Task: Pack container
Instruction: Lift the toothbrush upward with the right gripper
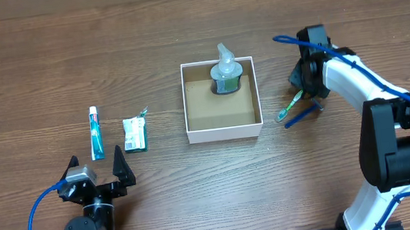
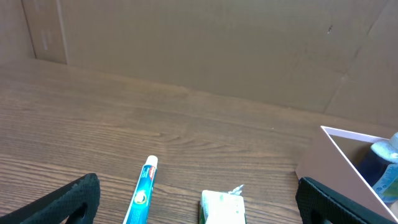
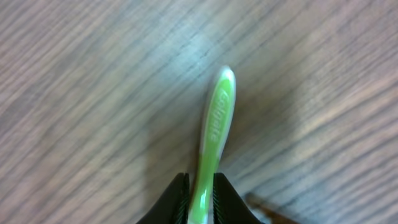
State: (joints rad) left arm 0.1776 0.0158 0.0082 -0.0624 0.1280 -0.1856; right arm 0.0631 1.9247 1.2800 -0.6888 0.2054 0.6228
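Cardboard is what the container (image 1: 216,112) looks like to us: a small square shallow box with white walls and a plain brown floor, sitting open-topped near the middle of the wooden table (image 1: 30,73) in the overhead view. Inside it, pushed up toward the 12 to 1 o'clock side, stands a little clear bottle (image 1: 225,74) with a pale cap and a green label; the rest of the brown floor is bare. Off at 3 o'clock from the box, the right gripper (image 1: 303,94) has its fingers (image 3: 177,202) pinched on the handle of a green toothbrush (image 3: 214,134), which points out toward the box wall, and we honestly can't tell whether its far end touches the wood. Just beside it lies a thin blue stick-like thing (image 1: 302,113), too small for us to name. Over at 9 o'clock from the box we see a blue-and-white toothpaste tube (image 1: 96,133) and a small green-white packet (image 1: 136,133) lying side by side, apart from each other. The left gripper (image 1: 96,157) sits at about 6 o'clock from those two, fingers spread wide, holding nothing.
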